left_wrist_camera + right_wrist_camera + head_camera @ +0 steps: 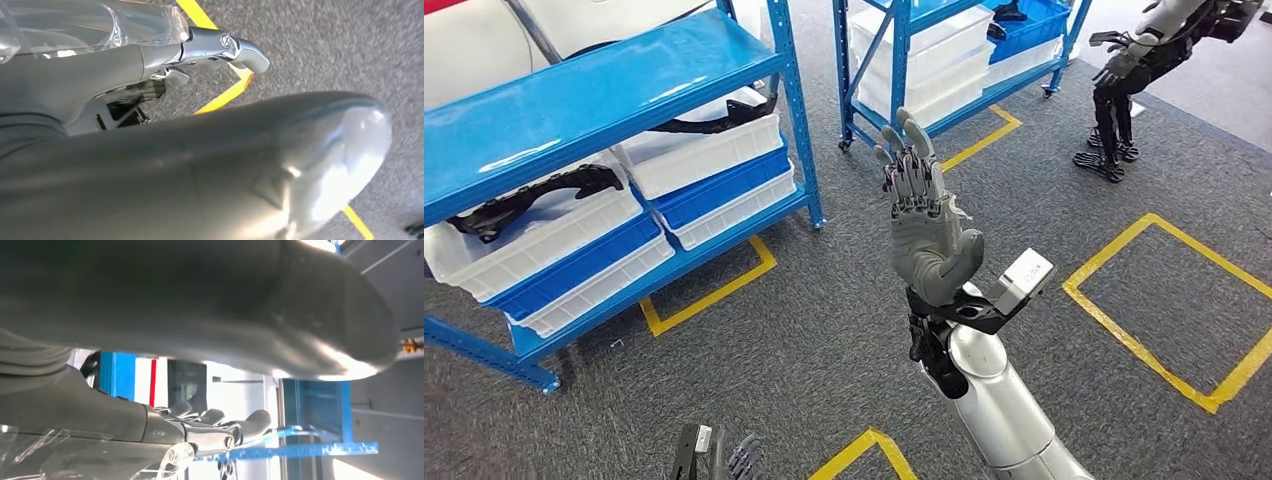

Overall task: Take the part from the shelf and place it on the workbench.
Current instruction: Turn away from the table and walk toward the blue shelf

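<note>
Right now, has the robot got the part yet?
Not yet. The right hand is raised, fingers apart, holding nothing. The black parts lie in the white bins on the blue shelf. Left to do: reaching, grasping, carrying it to the workbench.

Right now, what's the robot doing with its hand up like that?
It is about to fetch a part. Its right robot hand is raised, open and holding nothing, short of the blue shelf. Black parts lie in white bins there, untouched. Its left robot hand hangs low.
</note>
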